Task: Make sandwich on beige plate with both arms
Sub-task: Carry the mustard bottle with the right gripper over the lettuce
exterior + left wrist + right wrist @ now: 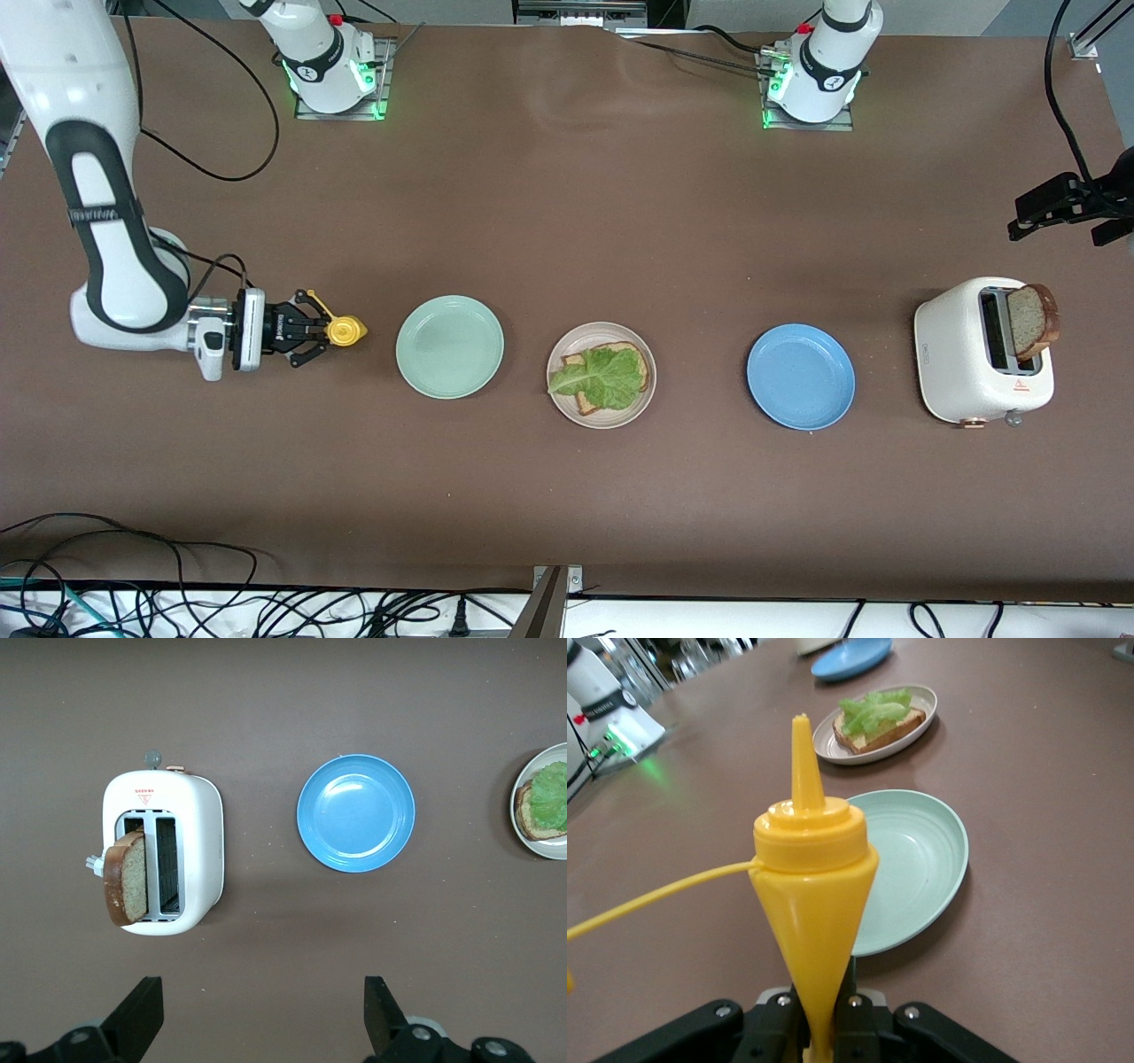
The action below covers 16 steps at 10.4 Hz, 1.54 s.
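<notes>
The beige plate (642,396) lies mid-table and holds one brown bread slice (631,353) with a green lettuce leaf (598,377) on top; both also show in the right wrist view (873,713). A second bread slice (1032,321) sticks out of the white toaster (961,372), and it shows in the left wrist view too (126,877). My right gripper (314,330) is shut on a yellow squeeze bottle (345,330) (811,877), held roughly upright beside the mint-green plate (449,346). My left gripper (1028,217) (261,1014) is open and empty, high above the table beside the toaster.
A blue plate (800,377) lies between the beige plate and the toaster. The mint-green plate lies between the beige plate and the right gripper. Cables run along the table's edge nearest the front camera (177,602).
</notes>
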Each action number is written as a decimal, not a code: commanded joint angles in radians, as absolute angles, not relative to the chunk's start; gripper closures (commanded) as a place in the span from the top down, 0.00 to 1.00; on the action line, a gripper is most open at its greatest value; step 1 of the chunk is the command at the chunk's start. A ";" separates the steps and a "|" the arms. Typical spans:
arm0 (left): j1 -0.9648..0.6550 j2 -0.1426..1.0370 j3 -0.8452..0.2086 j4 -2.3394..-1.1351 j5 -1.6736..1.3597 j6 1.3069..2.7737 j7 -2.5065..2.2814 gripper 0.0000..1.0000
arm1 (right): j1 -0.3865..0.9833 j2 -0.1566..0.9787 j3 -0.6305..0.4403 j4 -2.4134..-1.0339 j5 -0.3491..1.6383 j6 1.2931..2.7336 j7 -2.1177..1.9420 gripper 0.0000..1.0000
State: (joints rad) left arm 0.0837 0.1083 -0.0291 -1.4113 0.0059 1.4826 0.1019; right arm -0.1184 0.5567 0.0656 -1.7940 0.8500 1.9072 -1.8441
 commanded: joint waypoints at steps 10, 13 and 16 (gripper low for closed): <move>0.097 0.110 -0.035 -1.402 -0.008 1.477 0.123 1.00 | 0.451 0.713 0.068 -1.242 -0.129 1.812 -1.008 0.00; 0.098 0.110 -0.035 -1.404 -0.008 1.477 0.123 1.00 | 0.584 0.932 -0.038 -0.939 -0.144 1.807 -0.865 0.00; 0.100 0.112 -0.035 -1.402 -0.009 1.477 0.123 1.00 | 0.693 1.009 -0.175 -0.893 -0.190 1.868 -0.862 0.00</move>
